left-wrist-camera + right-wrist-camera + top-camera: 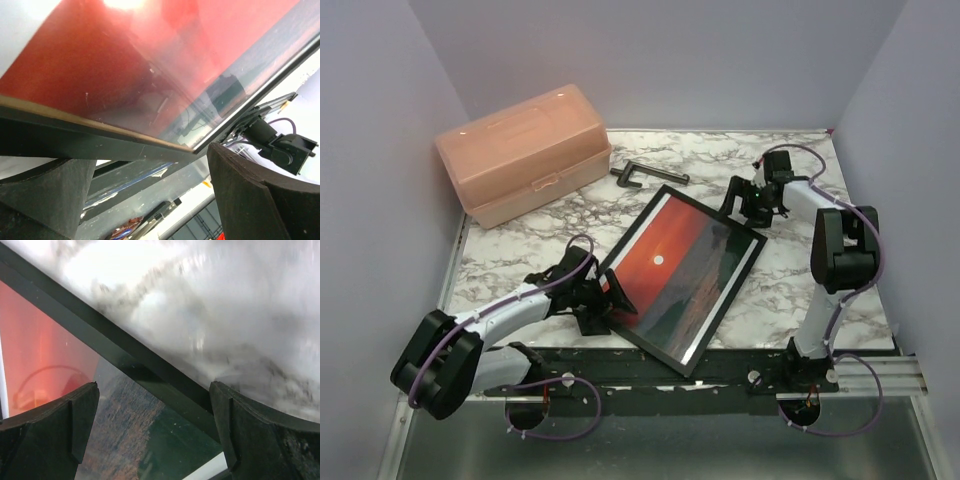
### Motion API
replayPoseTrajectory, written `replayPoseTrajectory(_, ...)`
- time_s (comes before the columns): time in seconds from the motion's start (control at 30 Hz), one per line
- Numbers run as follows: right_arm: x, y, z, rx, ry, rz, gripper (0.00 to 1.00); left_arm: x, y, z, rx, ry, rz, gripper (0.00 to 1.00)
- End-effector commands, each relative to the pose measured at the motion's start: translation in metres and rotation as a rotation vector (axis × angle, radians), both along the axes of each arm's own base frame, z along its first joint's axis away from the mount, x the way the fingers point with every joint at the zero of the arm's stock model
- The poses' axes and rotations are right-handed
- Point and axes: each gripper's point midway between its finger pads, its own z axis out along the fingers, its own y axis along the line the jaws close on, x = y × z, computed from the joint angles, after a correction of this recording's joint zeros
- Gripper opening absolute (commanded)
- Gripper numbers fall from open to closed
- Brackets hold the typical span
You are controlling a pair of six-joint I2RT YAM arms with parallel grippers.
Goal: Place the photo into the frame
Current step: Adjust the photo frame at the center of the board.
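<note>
A large rectangular picture frame with a thin black edge point(655, 352) lies diagonally in the middle of the white-and-grey marble-patterned table point(520, 255), its nearest corner reaching past the marble onto the dark rail that carries the arm bases. The glossy sunset photo point(675, 270), red-orange sky with a small white sun over dark sea, sits inside the frame, face up, with a white strip showing along each long side. The left gripper point(605, 308) is at the frame's near left edge with its jaws spread wide; in its wrist view the dark fingers point(45, 190) sit on either side of the black edge and are not clamped on it. The right gripper point(745, 212) is at the far right corner, also wide open and straddling the black edge, holding nothing. A peach translucent plastic box with a lid point(525, 150) stands at the far left, and a small black L-shaped tool point(650, 173) lies just beside it.
</note>
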Motion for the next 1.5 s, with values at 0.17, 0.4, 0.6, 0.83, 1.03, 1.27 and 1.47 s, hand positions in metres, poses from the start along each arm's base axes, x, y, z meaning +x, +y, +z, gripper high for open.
replayPoseTrajectory(0.17,-0.13,0.028,-0.009,0.126,0.31,-0.082,1.0,0.049,0.013,0.014,0.073,-0.168,-0.02,0.93)
replayPoseTrajectory(0.4,-0.153,0.02,0.001,0.108,0.287,-0.13,1.0,0.088,0.006,0.031,0.108,-0.196,-0.056,0.93)
replayPoseTrajectory(0.6,-0.17,0.01,0.007,0.077,0.265,-0.177,1.0,0.12,-0.008,0.035,0.117,-0.203,-0.099,0.93)
replayPoseTrajectory(0.83,-0.178,0.001,0.014,0.054,0.225,-0.227,1.0,0.156,-0.03,0.04,0.098,-0.212,-0.143,0.93)
replayPoseTrajectory(1.03,-0.178,-0.003,0.018,0.033,0.212,-0.231,1.0,0.176,-0.039,0.042,0.105,-0.211,-0.176,0.92)
replayPoseTrajectory(1.27,-0.178,-0.006,0.018,0.013,0.208,-0.226,1.0,0.188,-0.037,0.041,0.142,-0.2,-0.204,0.92)
replayPoseTrajectory(1.47,-0.175,-0.009,0.016,-0.003,0.205,-0.234,1.0,0.18,-0.03,0.035,0.17,-0.189,-0.212,0.94)
